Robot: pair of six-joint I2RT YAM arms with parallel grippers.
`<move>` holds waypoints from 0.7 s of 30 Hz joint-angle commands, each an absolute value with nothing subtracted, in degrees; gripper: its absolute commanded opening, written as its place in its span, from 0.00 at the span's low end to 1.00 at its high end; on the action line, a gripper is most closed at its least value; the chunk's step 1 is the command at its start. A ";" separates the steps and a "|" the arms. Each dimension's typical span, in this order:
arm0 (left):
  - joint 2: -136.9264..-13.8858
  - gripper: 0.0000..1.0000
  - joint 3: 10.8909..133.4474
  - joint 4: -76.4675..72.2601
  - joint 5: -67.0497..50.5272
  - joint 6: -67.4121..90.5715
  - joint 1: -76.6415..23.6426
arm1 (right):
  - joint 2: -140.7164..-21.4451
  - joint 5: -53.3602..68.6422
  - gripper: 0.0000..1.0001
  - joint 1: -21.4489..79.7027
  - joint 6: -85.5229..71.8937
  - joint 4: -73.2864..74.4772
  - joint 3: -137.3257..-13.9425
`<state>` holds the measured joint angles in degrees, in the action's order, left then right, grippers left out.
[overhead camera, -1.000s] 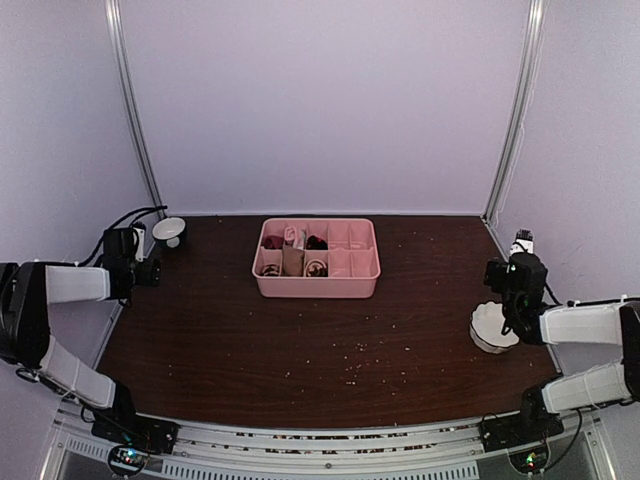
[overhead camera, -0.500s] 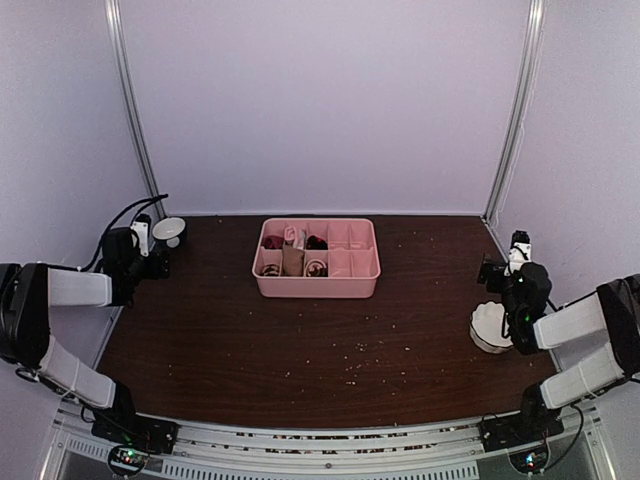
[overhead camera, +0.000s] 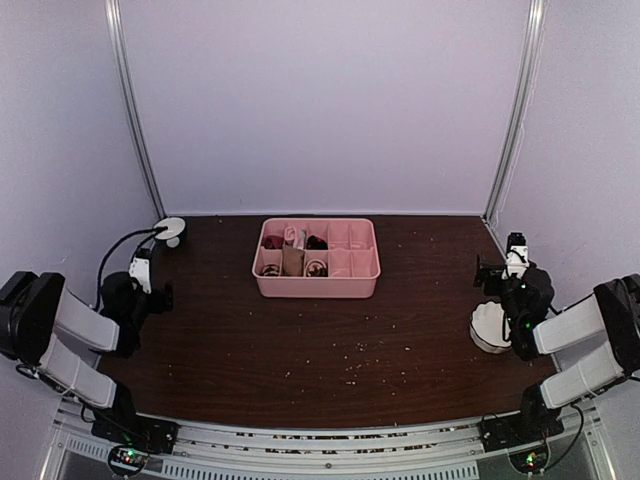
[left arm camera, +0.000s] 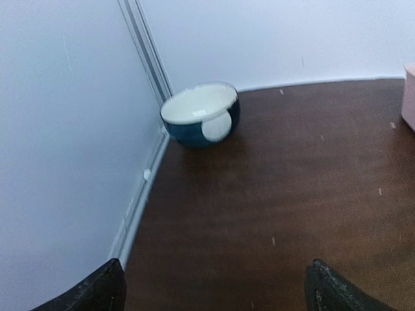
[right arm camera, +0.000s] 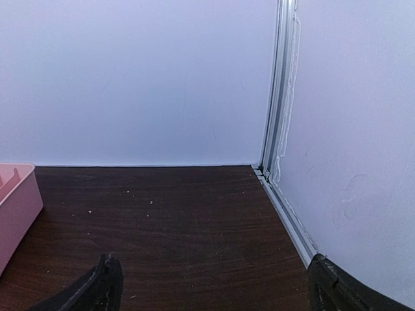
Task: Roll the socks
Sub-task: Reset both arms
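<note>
The socks sit in the left compartments of the pink divided tray [overhead camera: 366, 282] at the table's back middle: about six rolls, beige, pink, dark red, dark and brown; patterns are too small to tell. My left gripper [overhead camera: 163, 294] is drawn back at the left edge, open and empty, far from the tray. In the left wrist view [left arm camera: 214, 299] its jaws are wide apart over bare table. My right gripper [overhead camera: 486, 272] is at the right edge, open and empty, and the right wrist view [right arm camera: 217, 295] shows only table between its fingers.
A dark blue and white bowl [left arm camera: 200, 122] stands in the back left corner [overhead camera: 170, 230]. A white bowl [overhead camera: 492, 328] sits by my right arm. The tray's edge shows in both wrist views [left arm camera: 410, 97] [right arm camera: 16, 201]. Crumbs dot the brown tabletop. Walls close both sides.
My left arm has moved toward the front and slightly right, away from the corner bowl. My right gripper has shifted slightly back and up near the white bowl. The tray and socks have not moved.
</note>
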<state>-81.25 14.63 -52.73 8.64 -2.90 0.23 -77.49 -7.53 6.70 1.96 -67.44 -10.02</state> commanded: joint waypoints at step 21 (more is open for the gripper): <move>-81.66 0.98 19.74 -56.50 4.03 -1.93 2.64 | -77.81 -5.98 1.00 3.91 -0.49 -61.22 -14.82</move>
